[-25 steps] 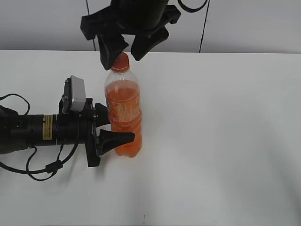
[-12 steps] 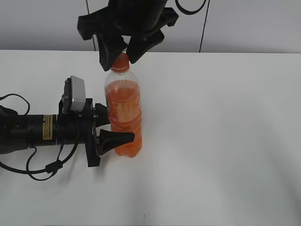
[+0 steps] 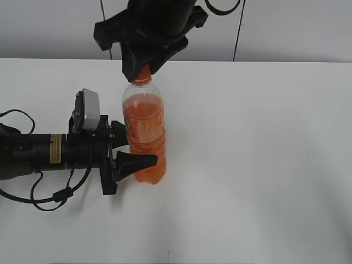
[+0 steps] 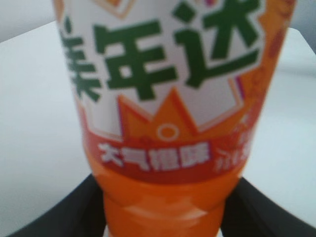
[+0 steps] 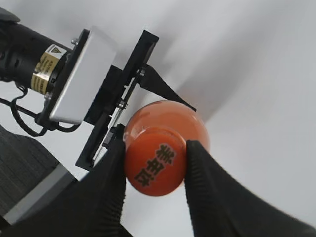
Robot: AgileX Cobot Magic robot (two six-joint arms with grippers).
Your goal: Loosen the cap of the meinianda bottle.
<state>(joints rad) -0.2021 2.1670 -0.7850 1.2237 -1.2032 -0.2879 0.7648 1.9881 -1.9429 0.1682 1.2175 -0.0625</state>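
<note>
- One white worktop (image 3: 264, 165) carries everything.
- Two arms are in view. The left one lies low along the worktop from the left edge; the right one comes down from above, behind the bottle.
- One bottle (image 3: 144, 132) stands upright left of centre on the worktop, long axis vertical, cap end up, with orange drink inside.
- Its label (image 4: 168, 84) shows large green Chinese characters on white, a line of white characters on a red band below, and an orange crown shape between them. The close view is too blurred to read finer print.
- The left pincer (image 3: 132, 155) is clamped on the bottle's lower body, one finger on each side.
- The right pincer (image 5: 155, 170) is closed on the cap, its ribbed fingers (image 5: 203, 177) pressing both sides.
- One orange cap (image 5: 155, 167) sits on the bottle's neck, facing up, with dark Chinese characters printed on its top.
</note>
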